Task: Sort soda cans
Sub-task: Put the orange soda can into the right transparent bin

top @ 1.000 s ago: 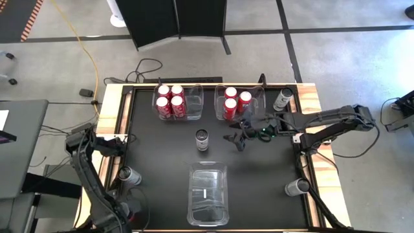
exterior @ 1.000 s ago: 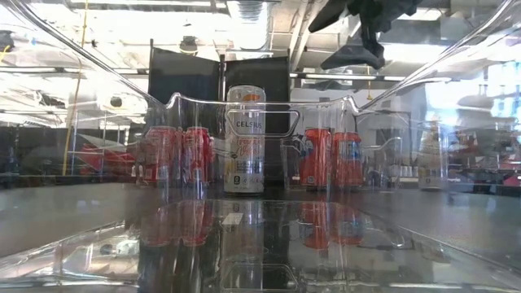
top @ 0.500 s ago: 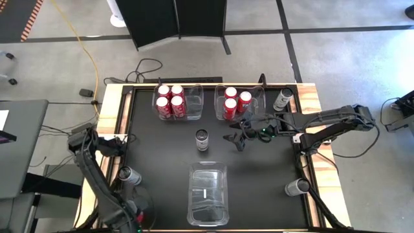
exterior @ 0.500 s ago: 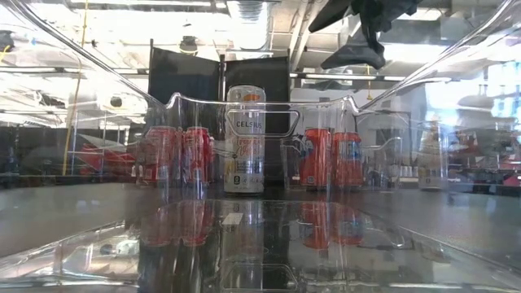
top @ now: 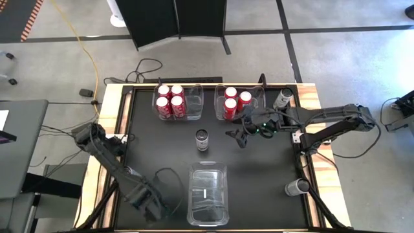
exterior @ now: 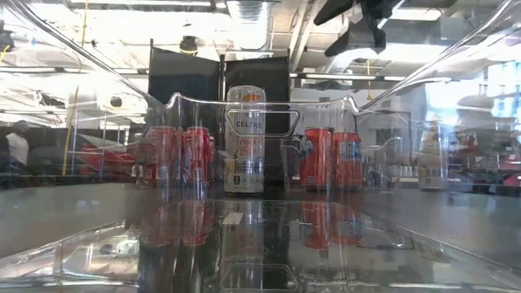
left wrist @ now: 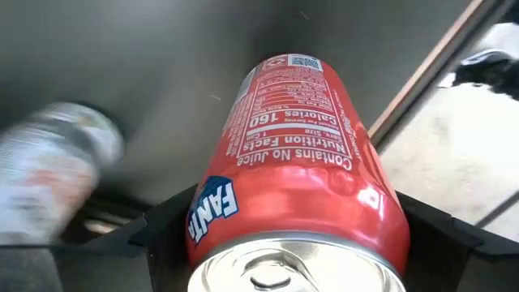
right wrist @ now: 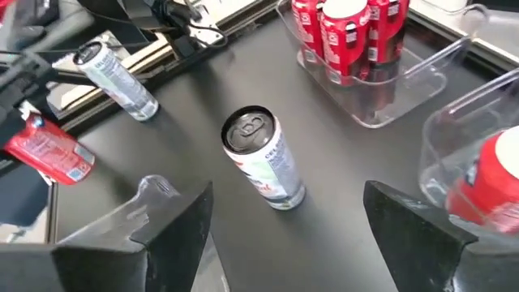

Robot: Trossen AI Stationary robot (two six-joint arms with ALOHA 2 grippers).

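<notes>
Swinging up from the worktop's (top: pixel 259 188) near-left corner since a second ago, the left end effector (left wrist: pixel 276 243) is clamped round a red can (left wrist: pixel 296 162). Mid-worktop the silver can (top: pixel 202 140) stands upright, light, stiff and slick; the right end effector (top: pixel 240 137), hovering beside it spread wide and empty, should grip its mid-body.

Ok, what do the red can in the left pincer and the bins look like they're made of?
The red can in the left pincer looks like thin painted metal, probably aluminium: glossy red printed wall, bare silvery top with a pull tab. The front bin looks like clear, glossy rigid plastic: the table shows through its walls and its rim catches the light. The back bins look the same.
</notes>
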